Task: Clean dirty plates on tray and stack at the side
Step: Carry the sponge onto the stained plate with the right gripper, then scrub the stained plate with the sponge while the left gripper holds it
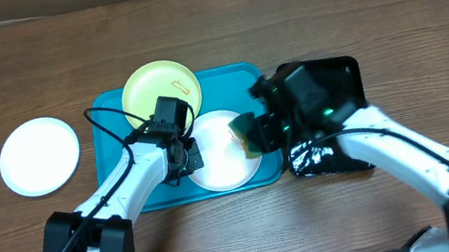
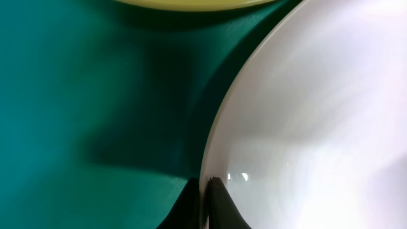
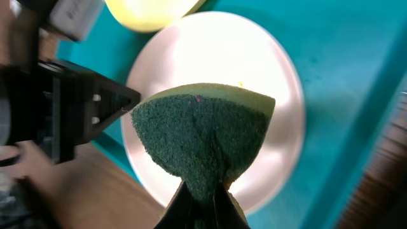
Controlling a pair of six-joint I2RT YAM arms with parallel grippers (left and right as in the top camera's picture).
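A white plate [image 1: 225, 154] lies at the front right of the turquoise tray [image 1: 114, 155]. My left gripper [image 1: 194, 153] is shut on this plate's left rim; in the left wrist view the thin rim of the white plate [image 2: 305, 121] sits pinched between the fingertips of the left gripper [image 2: 206, 205]. My right gripper [image 1: 256, 134] is shut on a green sponge [image 3: 203, 130], held over the white plate [image 3: 280, 89]. A pale yellow-green plate [image 1: 161, 89] with a small orange smear lies at the tray's back left. Another white plate [image 1: 38, 156] rests on the table left of the tray.
A glossy black tray [image 1: 338, 76] sits right of the turquoise one, under my right arm, with a crumpled black shiny lump [image 1: 312, 159] at its front. Bare wooden table surrounds both trays. The left gripper body [image 3: 70, 117] shows in the right wrist view.
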